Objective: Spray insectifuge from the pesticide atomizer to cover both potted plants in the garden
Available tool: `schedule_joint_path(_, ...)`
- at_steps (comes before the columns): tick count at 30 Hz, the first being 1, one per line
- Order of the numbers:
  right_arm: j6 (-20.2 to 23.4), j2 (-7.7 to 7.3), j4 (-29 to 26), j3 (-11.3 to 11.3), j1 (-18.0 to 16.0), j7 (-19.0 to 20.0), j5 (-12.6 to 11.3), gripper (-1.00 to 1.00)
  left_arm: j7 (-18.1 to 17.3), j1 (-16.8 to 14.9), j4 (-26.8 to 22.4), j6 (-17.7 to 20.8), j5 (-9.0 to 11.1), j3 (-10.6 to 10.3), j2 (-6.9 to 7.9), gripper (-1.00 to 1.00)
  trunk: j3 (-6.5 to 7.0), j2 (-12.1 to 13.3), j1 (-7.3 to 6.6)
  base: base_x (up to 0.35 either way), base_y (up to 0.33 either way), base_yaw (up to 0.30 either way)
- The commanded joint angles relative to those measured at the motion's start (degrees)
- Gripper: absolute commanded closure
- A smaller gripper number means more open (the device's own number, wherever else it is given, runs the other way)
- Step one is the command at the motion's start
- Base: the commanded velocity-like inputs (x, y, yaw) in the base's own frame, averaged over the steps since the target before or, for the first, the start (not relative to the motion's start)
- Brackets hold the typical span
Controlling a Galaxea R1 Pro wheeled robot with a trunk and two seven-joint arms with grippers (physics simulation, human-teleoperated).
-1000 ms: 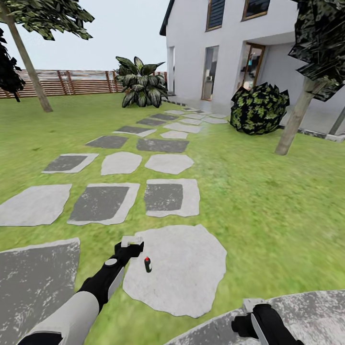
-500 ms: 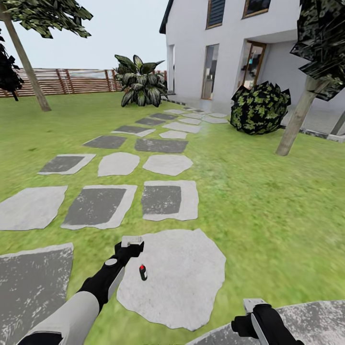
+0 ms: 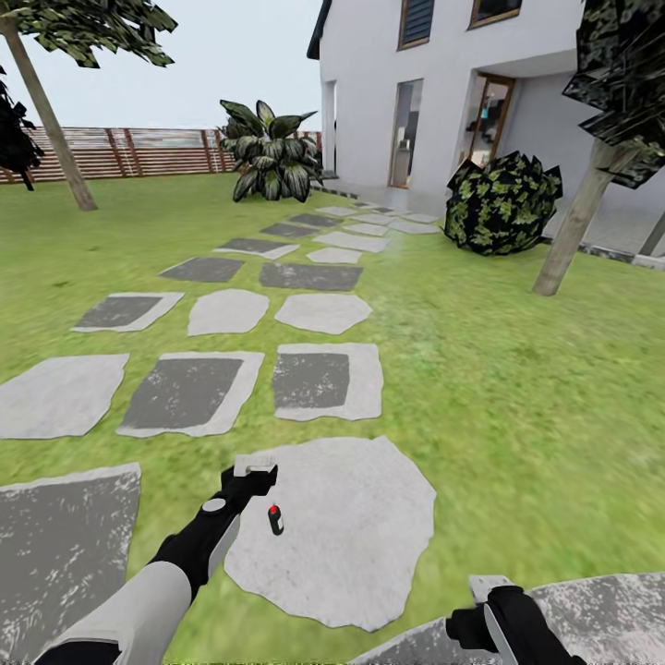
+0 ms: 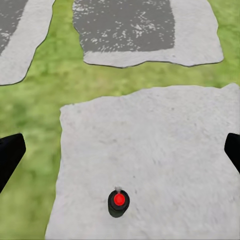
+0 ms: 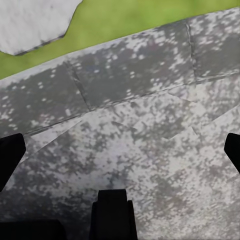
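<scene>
The pesticide atomizer (image 3: 274, 520) stands upright on a pale round stepping stone (image 3: 369, 545), dark little body with a red cap, and it looks tiny out here. The left gripper (image 3: 253, 467) hovers just beside it, up and to its left, fingers spread wide with nothing in them. From the left wrist view the bottle (image 4: 118, 202) sits low between the fingertips, so I'd say ease down, centre on it, and close gently so it doesn't tip. Right gripper (image 3: 488, 591) hangs over a mottled grey paver (image 5: 140, 125), also wide apart.
</scene>
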Motion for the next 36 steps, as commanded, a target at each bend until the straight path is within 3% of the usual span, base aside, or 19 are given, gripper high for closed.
schedule_joint_path(1, 0.25, 0.0, -0.07, -0.03, -0.02, 0.02, -0.04, -1.0, 0.0, -0.04, 0.05, -0.19, -0.08, -0.09, 0.01, -1.0, -0.32, -0.44, 0.21, 0.0, 0.0, 0.0)
schedule_joint_path(31, 0.25, 0.0, -0.07, -0.09, -0.01, 0.02, -0.05, -1.0, -0.01, -0.04, 0.05, -0.19, -0.08, -0.1, 0.01, -1.0, -8.38, -12.47, 6.8, 0.0, 0.0, 0.0)
schedule_joint_path(36, 0.25, 0.0, -0.07, -0.05, -0.01, 0.02, -0.05, -1.0, -0.04, -0.04, 0.05, -0.19, -0.08, -0.09, 0.01, -1.0, -9.94, -12.54, 6.93, 0.0, 0.0, 0.0)
